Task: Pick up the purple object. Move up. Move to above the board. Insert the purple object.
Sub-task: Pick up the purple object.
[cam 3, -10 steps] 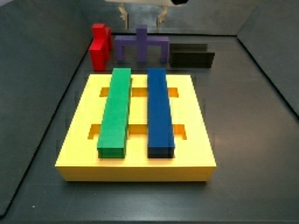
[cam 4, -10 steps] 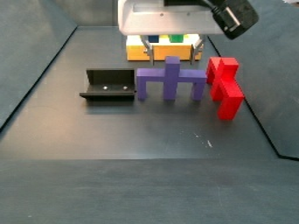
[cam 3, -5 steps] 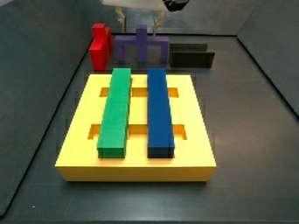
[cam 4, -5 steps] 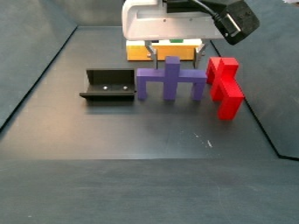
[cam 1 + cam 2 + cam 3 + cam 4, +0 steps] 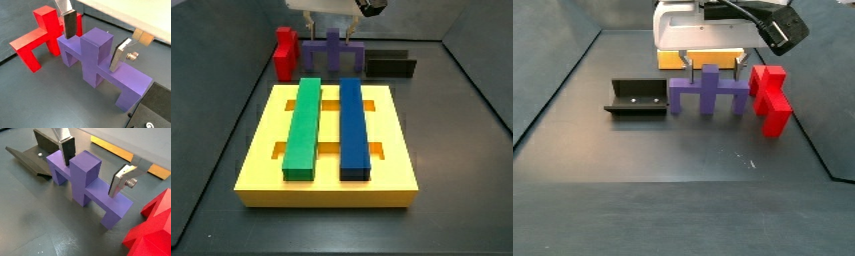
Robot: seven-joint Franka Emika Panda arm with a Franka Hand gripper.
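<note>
End effector: the end effector (image 5: 95, 41) hangs low over the purple object, its two fingers spread wide to either side of the object's tall central post; it grips nothing. In the first wrist view a gap shows between each dark pad and the purple post.
Fingers: flat silver plates with dark pads; one finger (image 5: 67, 149) stands over the crossbar on the fixture's side, its partner (image 5: 121, 180) on the red piece's side.
Purple object: the purple object (image 5: 708, 91) stands upright on the worktop (image 5: 687, 160), between the fixture and the red piece, with legs down and a post rising from its crossbar.
Red piece: the red piece (image 5: 770, 96) stands just beside the purple object, apart from it in a side view; in a wrist view (image 5: 41, 36) its arm reaches close to the purple crossbar, and whether they touch cannot be told.
Fixture: the dark U-shaped fixture (image 5: 637, 99) sits on the purple object's other side, near it but not touching.
Board: the yellow board (image 5: 329, 170) lies well apart from the purple object, nearer one side camera; a green bar (image 5: 301, 127) and a blue bar (image 5: 353, 129) lie side by side in its slots.
Writing: no brand, label or lettering can be read on any piece.
</note>
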